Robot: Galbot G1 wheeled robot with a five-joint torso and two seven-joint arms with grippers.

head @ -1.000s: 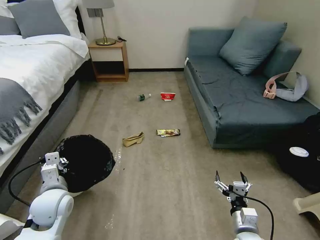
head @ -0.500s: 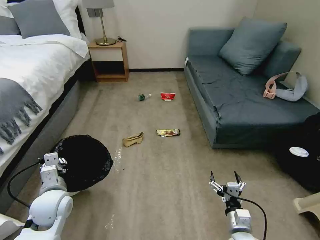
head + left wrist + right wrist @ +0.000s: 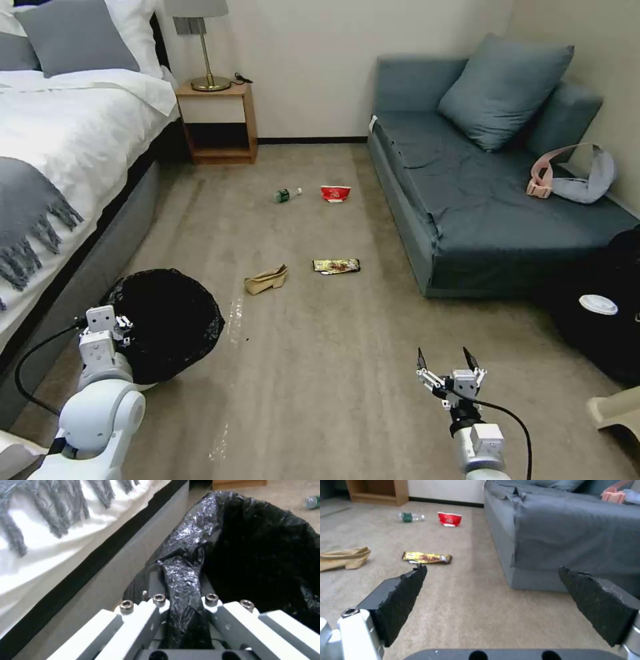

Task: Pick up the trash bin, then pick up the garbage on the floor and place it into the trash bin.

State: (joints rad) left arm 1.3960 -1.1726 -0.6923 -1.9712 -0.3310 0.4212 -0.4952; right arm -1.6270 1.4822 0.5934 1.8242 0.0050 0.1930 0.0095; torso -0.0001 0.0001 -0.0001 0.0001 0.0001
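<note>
Head view: snack wrapper [image 3: 337, 265] lies flat, long axis left-right.

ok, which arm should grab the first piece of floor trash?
Right, probably. The left gripper is shut on the trash bin rim beside the bed. The right gripper is open and empty above bare carpet, facing the snack wrapper and the brown paper bag.

Bin [image 3: 170, 320] left by bed [image 3: 60, 173]; wrapper [image 3: 337, 265] centre.
</note>
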